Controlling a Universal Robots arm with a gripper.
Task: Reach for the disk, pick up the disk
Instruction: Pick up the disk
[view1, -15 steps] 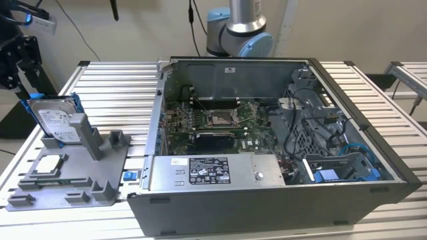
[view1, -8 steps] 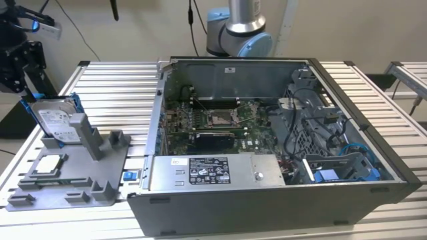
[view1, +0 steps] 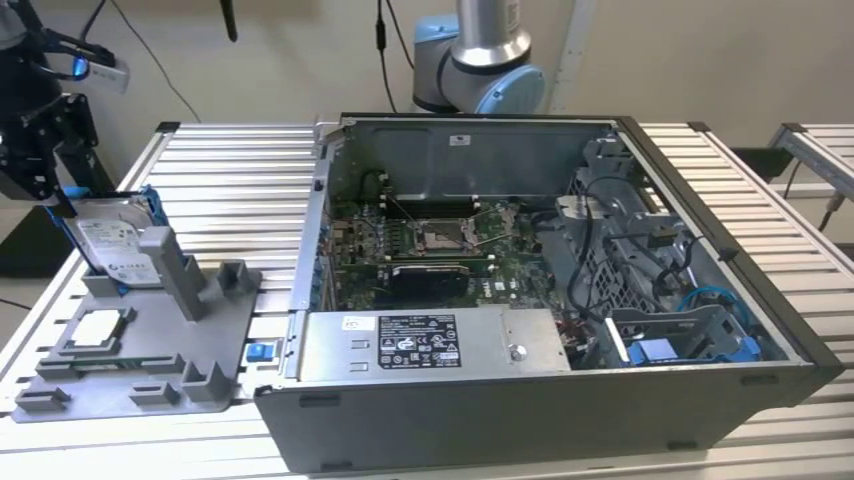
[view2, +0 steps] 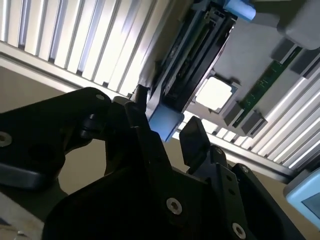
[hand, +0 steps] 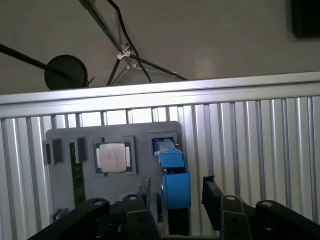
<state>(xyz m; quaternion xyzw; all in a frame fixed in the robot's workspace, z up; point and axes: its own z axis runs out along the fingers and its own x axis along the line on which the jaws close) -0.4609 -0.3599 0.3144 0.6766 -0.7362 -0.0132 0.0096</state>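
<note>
Pincer (hand: 176, 184) spread; fingers (hand: 210, 191) either side of the disk (hand: 170, 160) (on edge in grey holder (hand: 142, 150))

Robotics lab or test workshop, slatted aluminium table (view1: 227, 190), opened desktop computer case (view1: 534, 420) with bare motherboard (view1: 427, 240), grey fixture tray (view1: 144, 368) holding computer parts, industrial robot arm base (view1: 481, 70) at the table's wall-side edge, cables (view1: 382, 40) hanging down a plain wall (view1: 294, 60)
</note>
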